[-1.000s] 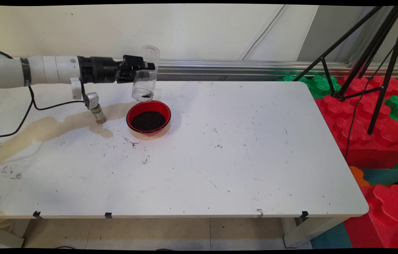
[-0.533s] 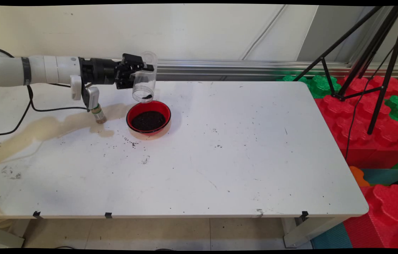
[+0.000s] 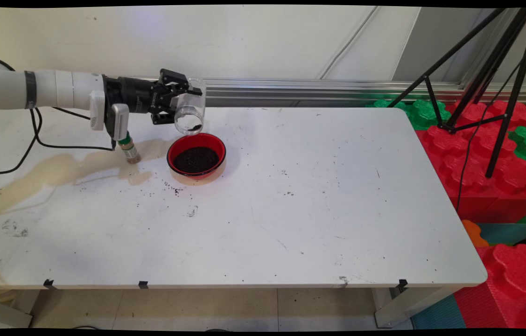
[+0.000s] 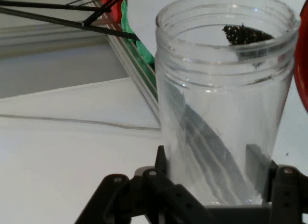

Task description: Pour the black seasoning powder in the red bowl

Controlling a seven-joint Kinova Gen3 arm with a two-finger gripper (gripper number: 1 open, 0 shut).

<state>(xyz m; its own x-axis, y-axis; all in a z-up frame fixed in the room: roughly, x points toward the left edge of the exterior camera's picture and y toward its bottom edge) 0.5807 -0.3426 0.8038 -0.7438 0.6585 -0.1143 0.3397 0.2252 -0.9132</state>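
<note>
My end effector (image 3: pixel 179 99): clamps clear plastic jar (image 3: pixel 190 106), tilted, nearly emptied; dark grains fill red bowl (image 3: pixel 196 156) beneath.

The jar (image 3: pixel 190 112) is clear plastic with black granules at its mouth. The bowl (image 3: pixel 196 155) is red, filled black. The small bottle (image 3: pixel 129 150) is tan, green-capped. The table (image 3: pixel 291 200) is white, scuffed black.

table's (image 3: pixel 291 210) right half open — bowl (image 3: pixel 196 155), bottle (image 3: pixel 128 150) left

bottle (image 3: pixel 129 150): top hidden by arm | bowl (image 4: pixel 303 65): cut off right
</note>
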